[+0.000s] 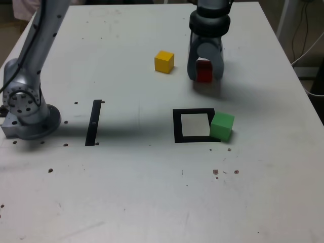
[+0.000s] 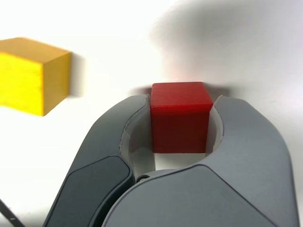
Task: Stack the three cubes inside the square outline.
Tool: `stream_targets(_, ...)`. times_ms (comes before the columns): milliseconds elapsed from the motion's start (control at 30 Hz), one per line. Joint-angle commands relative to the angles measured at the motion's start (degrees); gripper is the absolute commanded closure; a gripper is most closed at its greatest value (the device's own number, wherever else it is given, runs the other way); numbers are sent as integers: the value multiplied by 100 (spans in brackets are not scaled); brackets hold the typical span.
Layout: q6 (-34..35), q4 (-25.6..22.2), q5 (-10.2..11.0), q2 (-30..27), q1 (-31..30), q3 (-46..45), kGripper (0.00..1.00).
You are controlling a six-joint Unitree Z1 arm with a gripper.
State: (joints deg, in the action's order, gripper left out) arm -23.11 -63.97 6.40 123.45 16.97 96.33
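My gripper [image 1: 205, 71] is just above the table at the back, shut on the red cube [image 1: 204, 71]. In the wrist view the red cube [image 2: 181, 116] sits squeezed between the two grey jaws of the gripper [image 2: 182, 125]. The yellow cube [image 1: 164, 62] rests on the table to the exterior view's left of the gripper, and it also shows in the wrist view as the yellow cube [image 2: 32, 75]. The square outline [image 1: 177, 125] lies nearer the front, its white centre bare. The green cube [image 1: 221, 126] sits on the outline's right edge in the exterior view.
A narrow black strip [image 1: 93, 122] lies on the white table [image 1: 152, 192] at the exterior view's left. The arm's grey base [image 1: 28, 114] stands at the table's left edge. Small dark specks dot the surface near the front.
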Motion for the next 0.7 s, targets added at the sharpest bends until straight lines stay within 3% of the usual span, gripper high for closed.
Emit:
stream_targets(0, 131, 50, 14, -344, -48, -169, 89)
stream_targets(233, 727, 233, -45, -908, -460, -843, 89)
stream_targets(667, 1677, 161, -227, -981, -1638, -1271, 87)
